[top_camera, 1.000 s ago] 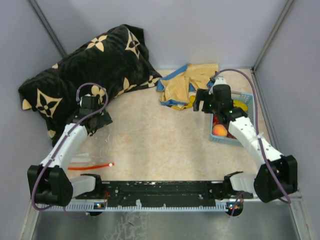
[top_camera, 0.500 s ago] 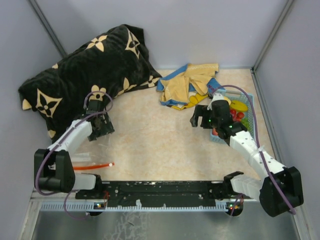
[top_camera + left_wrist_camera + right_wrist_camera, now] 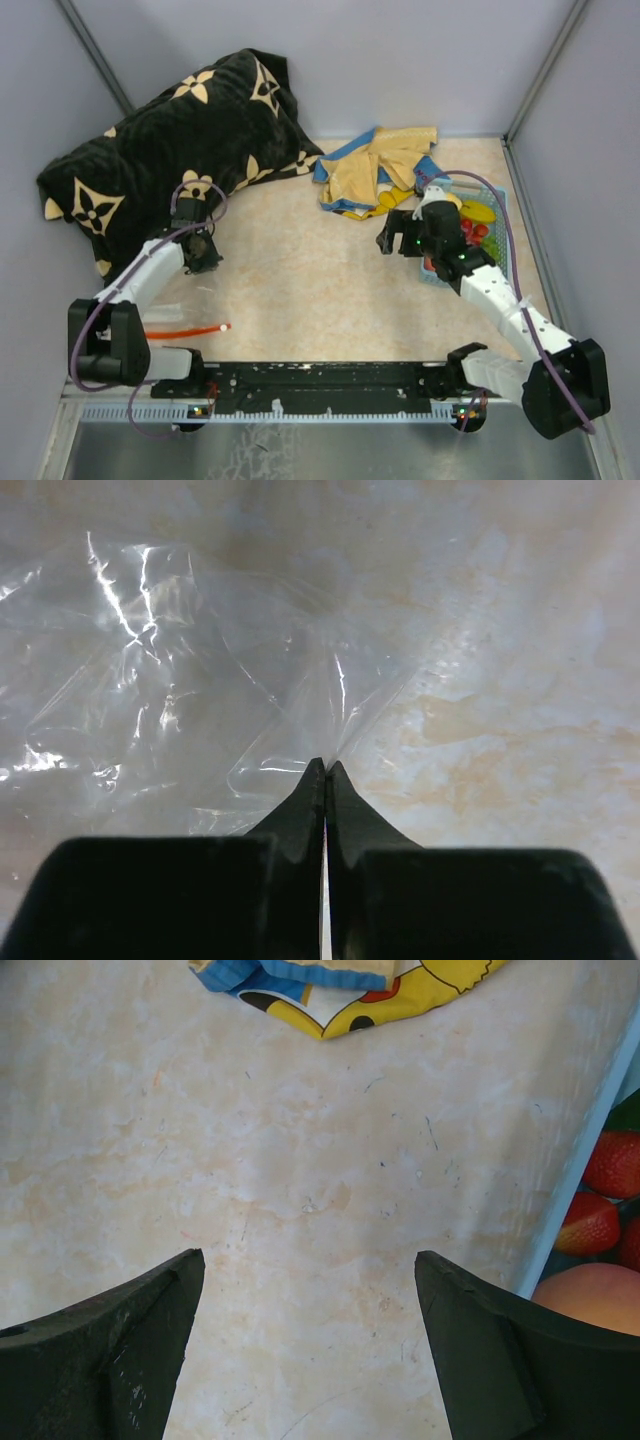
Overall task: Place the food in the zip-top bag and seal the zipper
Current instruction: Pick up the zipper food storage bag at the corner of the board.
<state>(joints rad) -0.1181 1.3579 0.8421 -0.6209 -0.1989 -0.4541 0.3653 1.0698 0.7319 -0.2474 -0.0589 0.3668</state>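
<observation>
Swung off the basket (image 3: 585, 1160), right pincer (image 3: 310, 1260) gapes; left pincer (image 3: 325, 765) pinches the zip-top bag (image 3: 150, 700).

On my feed both arms have white shell links with black joints. The left arm (image 3: 140, 280) and the right arm (image 3: 505, 300) each start from a chunky black shoulder block (image 3: 100, 355). A purple cable (image 3: 512, 225) loops along each arm, from shoulder to wrist. The right gripper (image 3: 392, 232) has a black body with small green lights (image 3: 415, 241) and a white cap. The left gripper (image 3: 200, 252) looks plain black. In my wrist views the fingers (image 3: 110, 1360) are matte black wedges, faintly scuffed, and the left pair taper to thin edges. Both bases are mounted on a black rail (image 3: 320, 378) with a pale toothed strip along its front.
</observation>
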